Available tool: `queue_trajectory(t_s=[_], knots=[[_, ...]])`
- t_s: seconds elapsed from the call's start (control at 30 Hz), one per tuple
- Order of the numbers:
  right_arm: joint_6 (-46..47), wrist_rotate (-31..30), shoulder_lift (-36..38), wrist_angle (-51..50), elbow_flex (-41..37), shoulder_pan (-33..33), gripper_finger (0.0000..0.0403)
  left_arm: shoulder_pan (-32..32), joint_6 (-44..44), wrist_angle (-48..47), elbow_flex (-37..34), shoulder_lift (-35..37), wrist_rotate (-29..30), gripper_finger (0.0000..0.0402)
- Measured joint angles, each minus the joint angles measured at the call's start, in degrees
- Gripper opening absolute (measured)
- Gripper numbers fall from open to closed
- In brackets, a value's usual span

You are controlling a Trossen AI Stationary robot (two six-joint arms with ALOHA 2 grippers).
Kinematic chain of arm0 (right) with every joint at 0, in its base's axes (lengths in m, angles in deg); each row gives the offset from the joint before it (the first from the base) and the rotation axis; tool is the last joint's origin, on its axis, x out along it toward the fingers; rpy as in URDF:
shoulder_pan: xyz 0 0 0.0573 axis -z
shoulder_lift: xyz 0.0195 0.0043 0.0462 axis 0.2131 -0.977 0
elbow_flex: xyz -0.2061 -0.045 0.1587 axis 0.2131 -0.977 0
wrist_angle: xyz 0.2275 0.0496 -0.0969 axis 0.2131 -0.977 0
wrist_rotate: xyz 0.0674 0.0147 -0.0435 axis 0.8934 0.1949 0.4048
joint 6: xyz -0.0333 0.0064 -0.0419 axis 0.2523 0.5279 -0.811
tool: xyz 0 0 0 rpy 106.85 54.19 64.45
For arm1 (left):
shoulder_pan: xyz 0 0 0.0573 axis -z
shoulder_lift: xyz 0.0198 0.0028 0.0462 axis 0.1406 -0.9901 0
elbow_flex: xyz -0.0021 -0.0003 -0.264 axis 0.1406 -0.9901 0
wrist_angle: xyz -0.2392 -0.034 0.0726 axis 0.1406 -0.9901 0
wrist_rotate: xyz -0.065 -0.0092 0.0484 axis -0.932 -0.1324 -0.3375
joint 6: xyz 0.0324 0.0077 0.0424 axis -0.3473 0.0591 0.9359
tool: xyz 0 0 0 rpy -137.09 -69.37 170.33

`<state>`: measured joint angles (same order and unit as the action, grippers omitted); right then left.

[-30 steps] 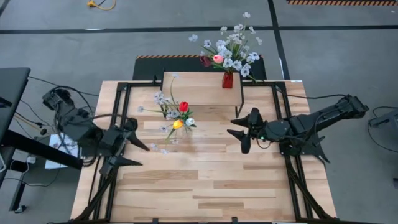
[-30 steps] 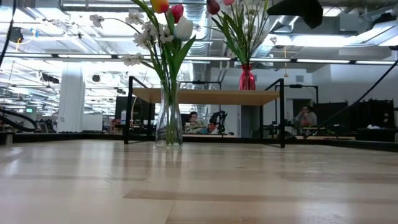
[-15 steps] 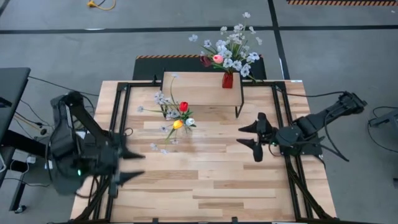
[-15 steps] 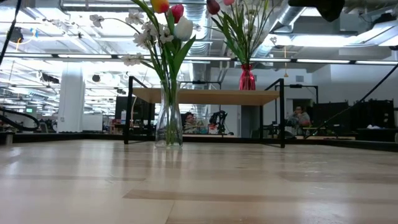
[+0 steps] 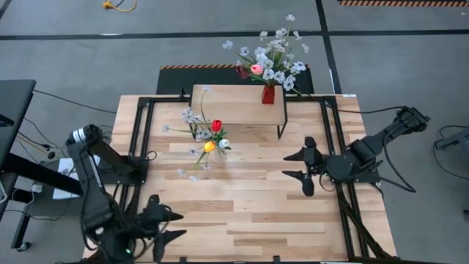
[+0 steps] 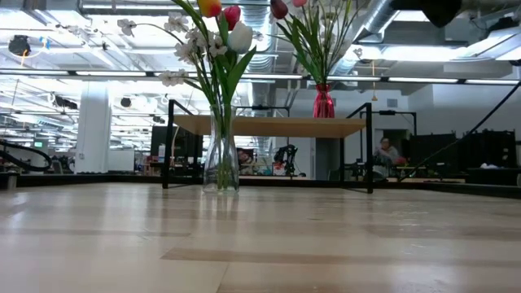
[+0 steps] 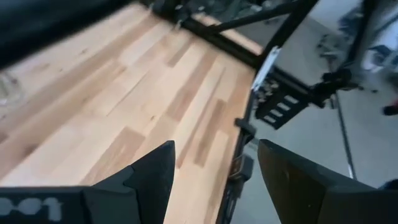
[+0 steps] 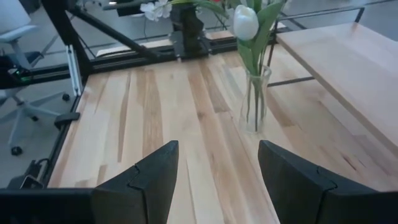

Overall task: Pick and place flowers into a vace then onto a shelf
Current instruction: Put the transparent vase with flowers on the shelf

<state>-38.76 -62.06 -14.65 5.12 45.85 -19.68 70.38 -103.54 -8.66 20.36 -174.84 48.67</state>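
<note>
A clear glass vase (image 5: 207, 152) (image 6: 221, 159) stands upright by its base on the tabletop. It holds red, orange-yellow and white tulips with white-lilac sprays (image 5: 207, 136) (image 6: 213, 32). The right wrist view shows this vase (image 8: 255, 101) and the white tulip (image 8: 245, 21). A red vase (image 5: 268, 94) (image 6: 323, 102) with pink and dark tulips and sprays (image 5: 272, 59) stands on the small light-wood shelf (image 5: 234, 105) (image 6: 269, 124) at the far edge. My left gripper (image 5: 176, 225) (image 7: 214, 180) is open over the near-left corner. My right gripper (image 5: 293, 165) (image 8: 217, 180) is open, to the right of the clear vase.
Black frame rails (image 5: 143, 125) run along the table's left and right sides. The shelf's black legs (image 6: 168, 142) stand just behind the clear vase. A dark arm part (image 6: 444, 8) hangs at the low view's top right. People (image 6: 381, 151) sit in the room beyond.
My left arm has swung away from the clear vase toward the near-left corner, its gripper staying open. My right gripper has drawn back a little toward the table's right edge. Both vases and the flowers have stayed put.
</note>
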Motion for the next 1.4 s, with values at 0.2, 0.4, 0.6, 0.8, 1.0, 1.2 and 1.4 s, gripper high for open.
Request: queue_trajectory(t_s=[0.2,0.4,0.6,0.8,1.0,1.2,1.4], knots=[[0.00,0.00,0.00,-0.42,0.00,-1.21,0.0214,-0.69,-7.85,-4.81,0.00,-5.30,-0.02,0.0219],[0.02,-0.01,0.00,-0.39,0.00,-2.50,0.0214,-3.38,-15.38,-13.57,0.00,-11.25,0.08,0.0219],[0.13,-0.04,0.00,-0.27,0.00,-2.90,0.0214,-8.04,-19.39,-14.97,0.00,-17.89,2.22,0.0219],[0.15,-0.02,0.00,-0.22,0.00,-2.94,0.0214,-13.00,-21.04,-10.07,0.00,-24.42,-0.63,0.0219],[0.15,-0.02,-0.02,-0.20,0.00,-2.89,0.0214,-15.82,-26.04,-1.00,0.00,-29.24,-1.31,0.0219],[0.17,-0.02,-0.02,-0.17,0.00,-2.89,0.0214,-15.21,-38.05,-6.93,-0.07,-30.25,-1.36,0.0219],[0.19,-0.02,-0.03,-0.17,0.00,-2.89,0.0214,-16.75,-36.80,-7.91,0.02,-30.23,-4.64,0.0219]])
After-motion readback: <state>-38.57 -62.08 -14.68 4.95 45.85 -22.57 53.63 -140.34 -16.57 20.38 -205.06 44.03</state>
